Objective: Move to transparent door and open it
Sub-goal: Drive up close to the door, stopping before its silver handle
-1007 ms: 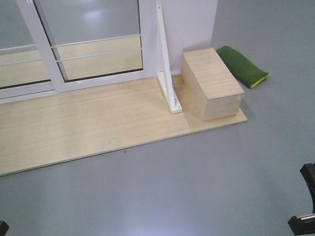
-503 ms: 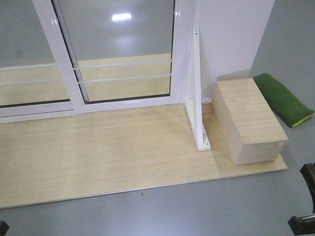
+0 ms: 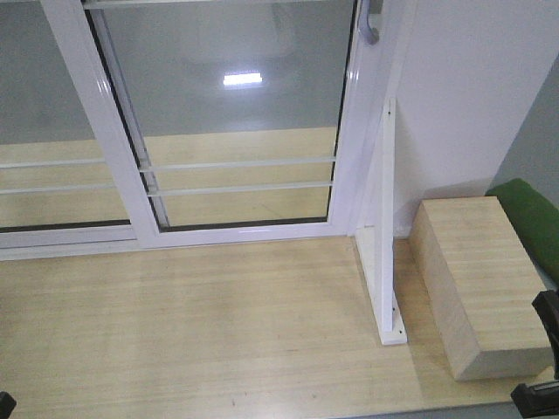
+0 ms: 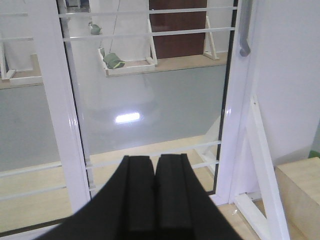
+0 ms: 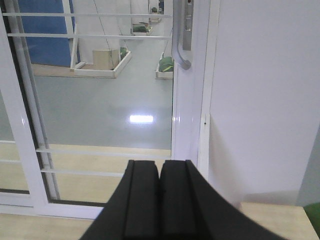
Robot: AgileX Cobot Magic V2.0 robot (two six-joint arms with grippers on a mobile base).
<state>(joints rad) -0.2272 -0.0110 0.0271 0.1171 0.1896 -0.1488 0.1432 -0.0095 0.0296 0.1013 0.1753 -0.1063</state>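
Note:
The transparent door (image 3: 236,113) is a glass panel in a white frame with thin white bars low down, standing straight ahead. Its curved grey handle (image 3: 370,26) hangs on the right stile at the top edge of the front view. In the left wrist view, the door (image 4: 150,100) and handle (image 4: 244,30) lie beyond my left gripper (image 4: 155,159), which is shut and empty. My right gripper (image 5: 159,164) is also shut on nothing, below the handle (image 5: 181,45) and some way short of the door (image 5: 100,90).
A white slanted support post (image 3: 384,253) stands right of the door on the wooden platform (image 3: 218,332). A wooden box (image 3: 485,288) and a green cushion (image 3: 533,218) lie further right, against the white wall (image 3: 472,87). A handle-less glass panel (image 3: 44,113) is to the left.
The view has closed in on the door and swung left. Most of the grey floor has left the frame, the door handle has come in at the top, and the box has slid to the lower right.

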